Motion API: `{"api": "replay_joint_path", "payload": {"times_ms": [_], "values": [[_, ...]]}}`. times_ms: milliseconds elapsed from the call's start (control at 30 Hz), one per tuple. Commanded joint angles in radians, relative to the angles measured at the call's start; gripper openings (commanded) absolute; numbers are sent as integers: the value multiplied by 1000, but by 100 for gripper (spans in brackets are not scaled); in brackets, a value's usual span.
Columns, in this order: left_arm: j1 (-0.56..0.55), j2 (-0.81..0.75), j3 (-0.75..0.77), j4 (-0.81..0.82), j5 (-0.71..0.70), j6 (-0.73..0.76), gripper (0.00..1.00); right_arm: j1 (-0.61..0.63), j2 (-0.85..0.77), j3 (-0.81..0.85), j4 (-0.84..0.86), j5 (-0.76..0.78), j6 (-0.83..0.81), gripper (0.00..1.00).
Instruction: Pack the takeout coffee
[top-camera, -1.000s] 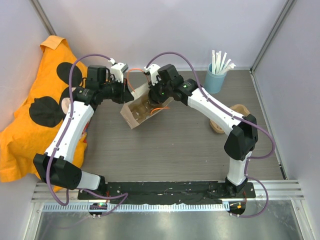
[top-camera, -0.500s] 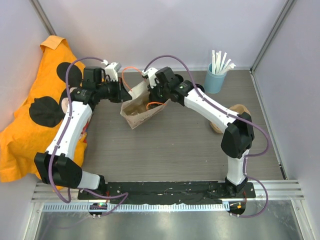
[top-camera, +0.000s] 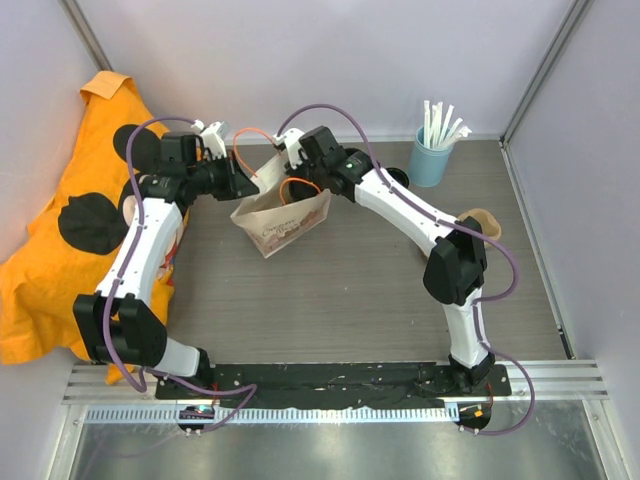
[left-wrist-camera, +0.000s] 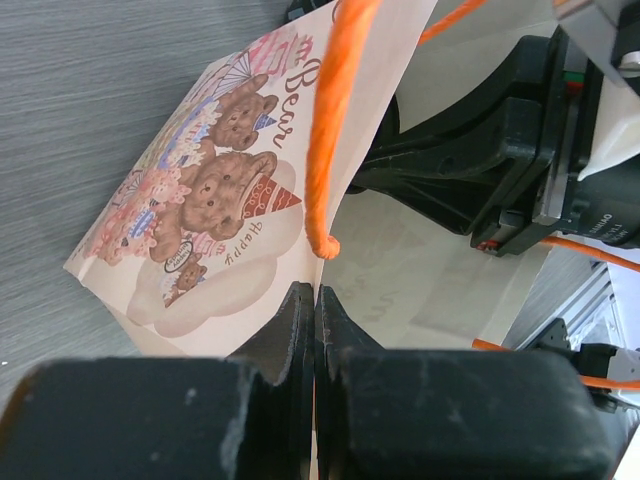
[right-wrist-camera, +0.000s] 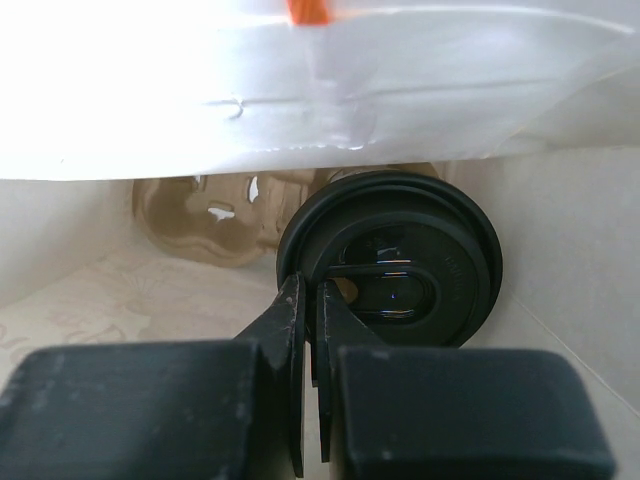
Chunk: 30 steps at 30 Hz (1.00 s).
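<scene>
Takeout coffee (right-wrist-camera: 400, 255) inside a bear-printed paper bag (top-camera: 280, 222), toward the far left corner of the grey wood-grain bench (top-camera: 350, 290).
Its glossy black round lid shows deep in the bag beside a tan moulded pulp piece (right-wrist-camera: 200, 215). The left fingers (left-wrist-camera: 290, 335) are clamped on the thin paper wall below the twisted orange cord handle (left-wrist-camera: 335, 120). The right fingers (right-wrist-camera: 285, 330) are pressed together at the bag's mouth.

On the paper bag (left-wrist-camera: 190, 215) that my left tool pinched, I read "Bear" and "Happy" beside printed teddy bears; nothing else was legible.
</scene>
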Motion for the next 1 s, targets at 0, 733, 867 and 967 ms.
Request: {"api": "replay_joint_path", "payload": {"times_ms": [0, 733, 867, 967], "values": [[13, 22, -4, 18, -27, -14, 0, -12, 11, 62, -28, 13, -20, 1], [27, 65, 85, -17, -49, 0, 20, -21, 32, 88, -51, -19, -24, 22], [28, 71, 89, -19, -38, 3, 23, -23, 35, 94, -55, -25, -25, 30], [27, 74, 89, -19, -36, 3, 25, -23, 37, 100, -55, -30, -25, 34]]}}
